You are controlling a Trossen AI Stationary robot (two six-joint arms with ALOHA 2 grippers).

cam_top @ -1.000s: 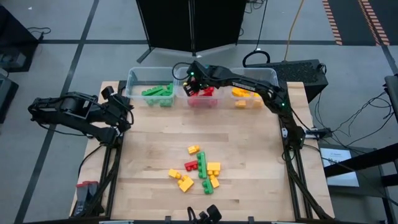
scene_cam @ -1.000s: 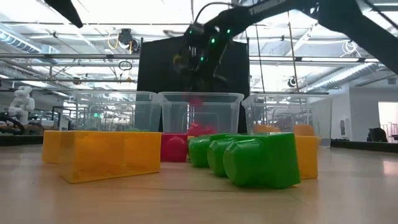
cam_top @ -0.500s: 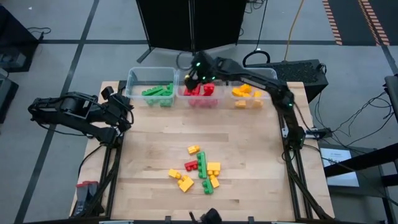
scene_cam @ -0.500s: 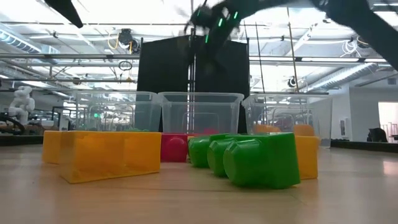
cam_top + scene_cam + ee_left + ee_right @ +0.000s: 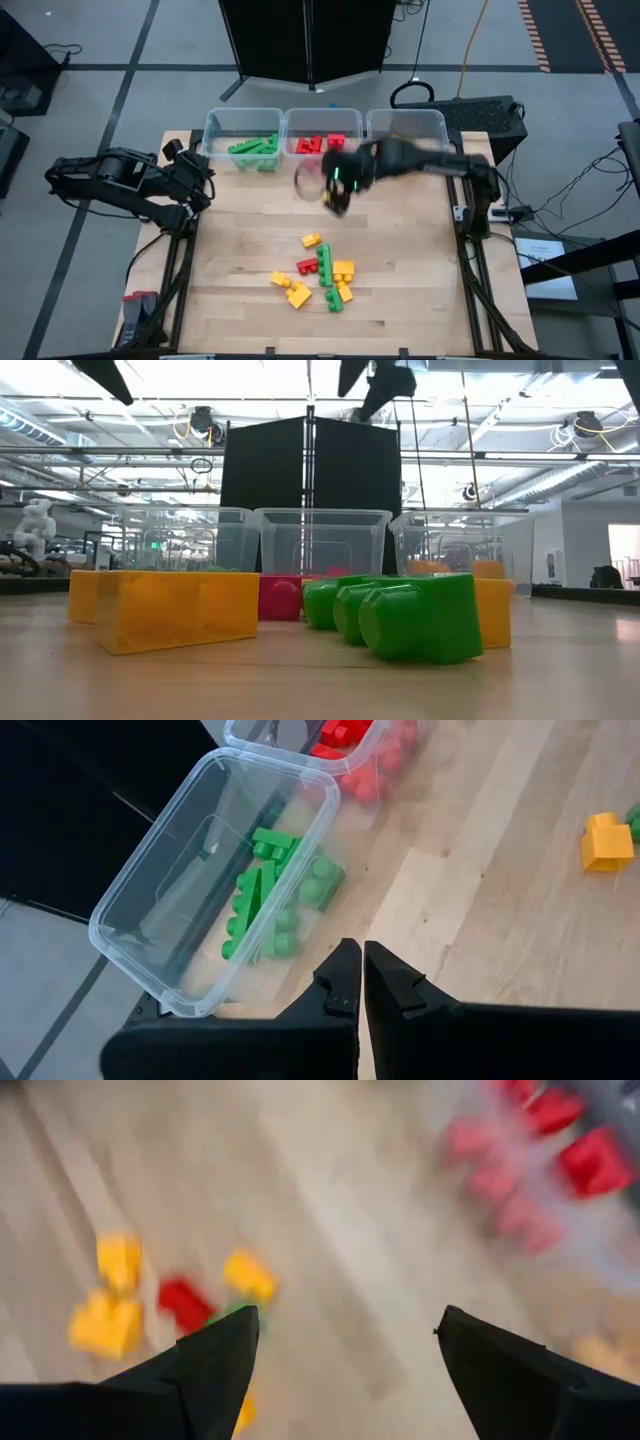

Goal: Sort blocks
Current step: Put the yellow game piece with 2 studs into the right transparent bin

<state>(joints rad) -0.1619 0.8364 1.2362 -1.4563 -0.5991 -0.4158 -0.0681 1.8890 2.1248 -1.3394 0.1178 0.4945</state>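
Observation:
Loose blocks (image 5: 322,275) in yellow, red and green lie in a cluster on the table's near middle; in the low view they fill the foreground (image 5: 410,615). Sorted blocks lie in three clear bins at the far edge: green (image 5: 252,148), red (image 5: 320,144), and yellow, which the right arm mostly hides. My right gripper (image 5: 335,190) is open and empty, in the air between the red bin and the cluster (image 5: 345,1320), blurred by motion. My left gripper (image 5: 205,185) waits shut at the left edge, near the green bin (image 5: 361,955).
The three clear bins (image 5: 245,125) stand side by side along the far edge. Bare wood lies between the bins and the cluster and on both sides of it. The right arm (image 5: 430,160) reaches across the yellow bin. The left wrist view shows the green bin's near corner (image 5: 180,1005).
My right gripper has risen out of the red bin and swung fast toward the table's near edge, and it now hangs over bare wood short of the loose cluster. The loose blocks have not moved.

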